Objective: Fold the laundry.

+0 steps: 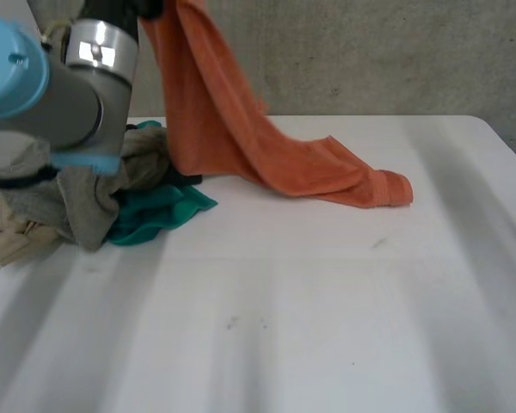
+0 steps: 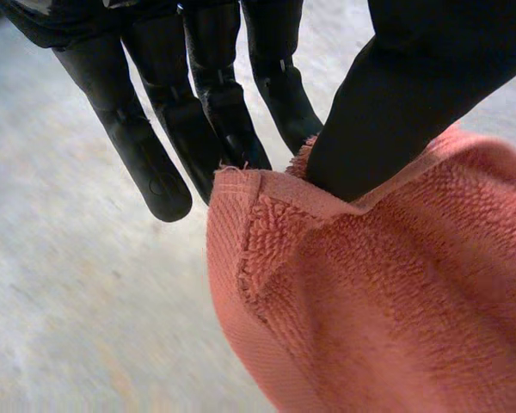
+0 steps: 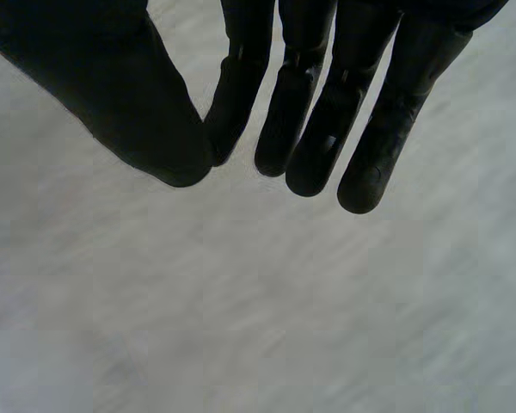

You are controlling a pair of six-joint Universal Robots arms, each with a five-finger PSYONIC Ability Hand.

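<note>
Left robot hand (image 2: 228,129), seen from its own wrist, is clamped on the towel (image 2: 387,310): its thumb presses a hemmed corner against straight fingers, and the cloth hangs below the palm. That pinch looks shallow, so I judge it may not hold firm through a lift. Right robot hand (image 3: 327,112), from its wrist, is empty, its fingers straight and loosely apart against the grey wall. From the head, the towel drops from beside the left arm (image 1: 60,95) and trails away from that hand onto the tabletop, its far end bunched. A pile (image 1: 86,198) of other laundry lies under the arm. To fold well, the right robot hand should likely take the neighbouring corner, so the cloth can be spread flat clear of the pile.
</note>
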